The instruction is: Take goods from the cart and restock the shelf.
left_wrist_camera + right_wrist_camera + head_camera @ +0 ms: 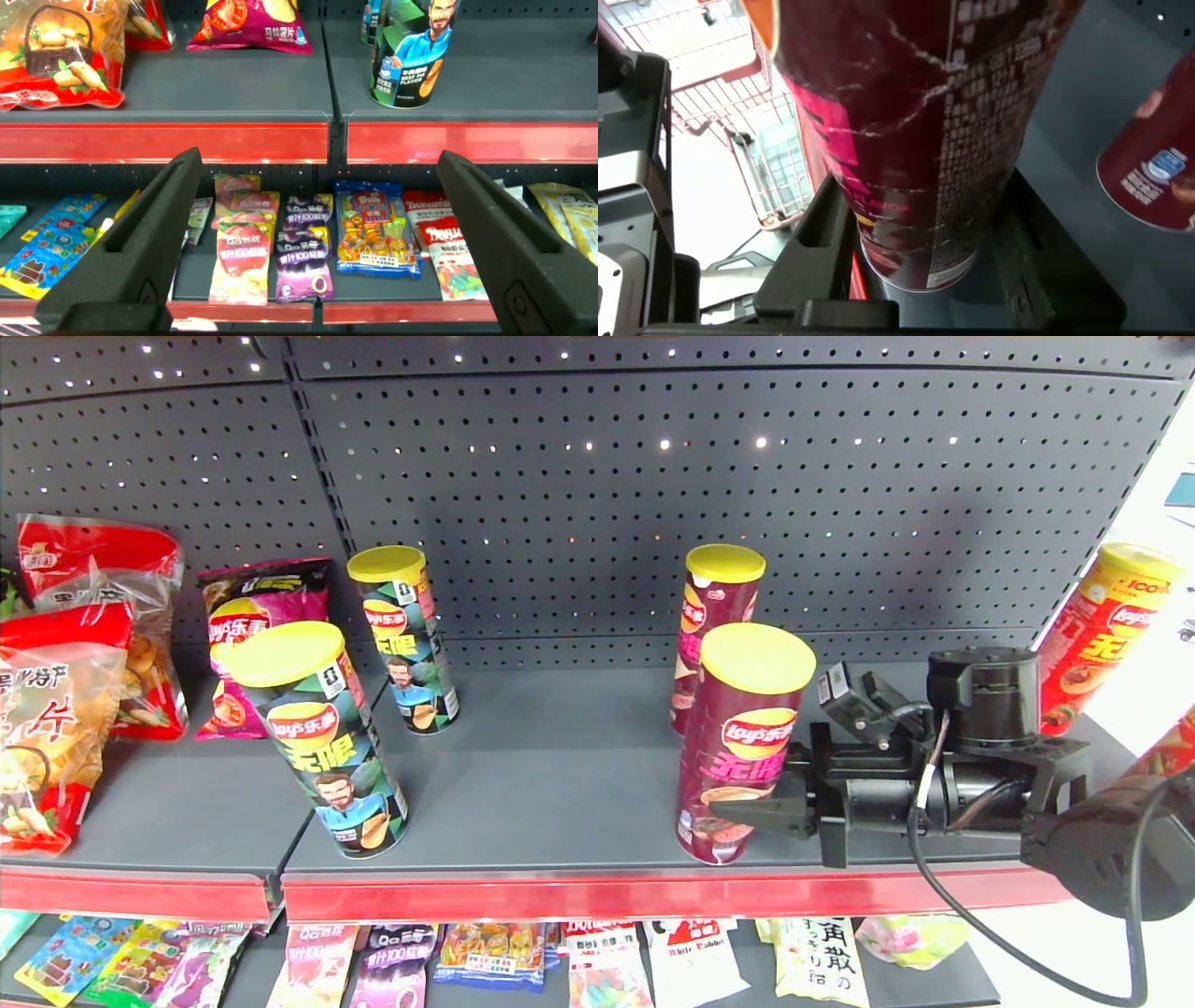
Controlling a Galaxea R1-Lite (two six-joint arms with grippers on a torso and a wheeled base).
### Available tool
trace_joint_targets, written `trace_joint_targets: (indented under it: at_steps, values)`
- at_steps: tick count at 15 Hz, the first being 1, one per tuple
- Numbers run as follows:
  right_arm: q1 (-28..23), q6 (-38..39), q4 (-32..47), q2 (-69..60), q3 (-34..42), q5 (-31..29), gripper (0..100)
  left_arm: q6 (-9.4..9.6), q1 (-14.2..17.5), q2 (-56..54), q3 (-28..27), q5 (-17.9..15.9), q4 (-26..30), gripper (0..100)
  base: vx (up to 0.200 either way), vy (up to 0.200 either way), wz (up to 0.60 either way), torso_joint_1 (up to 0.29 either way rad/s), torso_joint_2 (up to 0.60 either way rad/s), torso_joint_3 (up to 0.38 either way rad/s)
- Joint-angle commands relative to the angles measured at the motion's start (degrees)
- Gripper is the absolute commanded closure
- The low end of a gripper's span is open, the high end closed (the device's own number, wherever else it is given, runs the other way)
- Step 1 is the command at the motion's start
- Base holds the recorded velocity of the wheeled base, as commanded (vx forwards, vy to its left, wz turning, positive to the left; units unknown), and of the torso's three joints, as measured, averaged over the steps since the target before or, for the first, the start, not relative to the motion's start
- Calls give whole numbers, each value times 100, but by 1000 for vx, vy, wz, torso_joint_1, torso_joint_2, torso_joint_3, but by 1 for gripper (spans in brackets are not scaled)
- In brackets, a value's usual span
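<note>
A maroon chip can with a yellow lid stands upright near the front edge of the grey shelf. My right gripper comes in from the right and is shut on its lower half. In the right wrist view the can sits tight between both fingers. A second maroon can stands just behind it, by the pegboard. In the left wrist view my left gripper is open with nothing in it, below the shelf's red lip and facing the lower shelf.
Two green-black cans stand to the left, and snack bags sit beyond them. A red can is at the far right. Candy bags fill the lower shelf. The wire cart is out in front of the shelf.
</note>
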Motion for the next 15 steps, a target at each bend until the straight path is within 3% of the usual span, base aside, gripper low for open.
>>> trace_joint_targets:
  at_steps: [1, 15]
  values:
    - [-56, -7, 2, -161, 185, 1, 100, 1, 1, 0, 0, 2, 0, 0, 0, 0, 0, 0, 0, 0]
    - [129, -16, -113, -126, 317, 1, 100, 1, 1, 0, 0, 2, 0, 0, 0, 0, 0, 0, 0, 0]
